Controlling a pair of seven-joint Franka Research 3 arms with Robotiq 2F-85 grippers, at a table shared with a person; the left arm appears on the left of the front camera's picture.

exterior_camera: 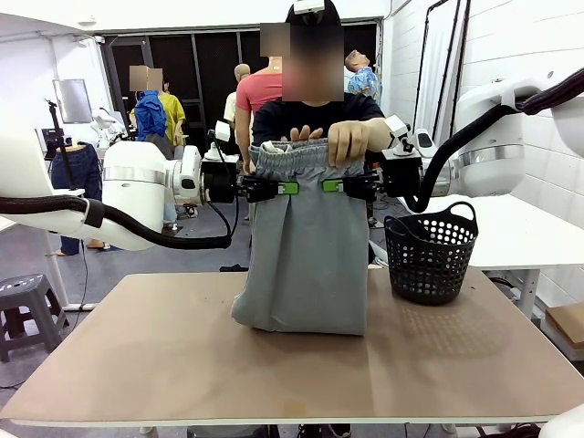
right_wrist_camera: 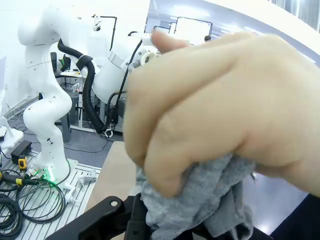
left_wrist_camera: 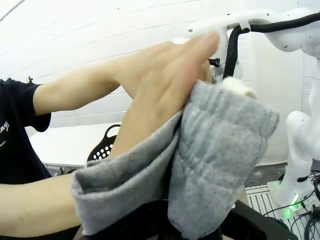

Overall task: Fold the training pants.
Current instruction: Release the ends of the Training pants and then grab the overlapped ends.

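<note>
Pants (exterior_camera: 306, 255): light grey jersey, held up and hanging over the middle of the worktop (exterior_camera: 137, 351). The waistband is at the top and the lower end is doubled under, resting on the surface nearer the far edge.
Person: stands at the far edge. One hand (exterior_camera: 354, 141) grips the gathered waistband from above, and the other hand (exterior_camera: 301, 135) rests on it alongside.
Left gripper (exterior_camera: 285, 188): pressed together on the cloth just under the waistband, at its own side of the pants. In the left wrist view the fabric rises from between the fingers.
Right gripper (exterior_camera: 336, 186): likewise pinching the cloth just under the waistband on the opposite side, level with the left one.
Basket (exterior_camera: 431, 251): black and perforated, near the far right corner, apart from the pants.
Handling: judged light, limp and not fragile. It drapes and sags wherever it is unsupported, and layers may slide over each other. The elastic band bunches up, so it makes a thicker, surer hold than the plain leg cloth.
Where to hold: the two ends of the waistband, with both layers taken together. For the fold, the outer edges, kept taut.
Risk: catching a single layer, or nipping the person's fingers, which sit close to the pads.
</note>
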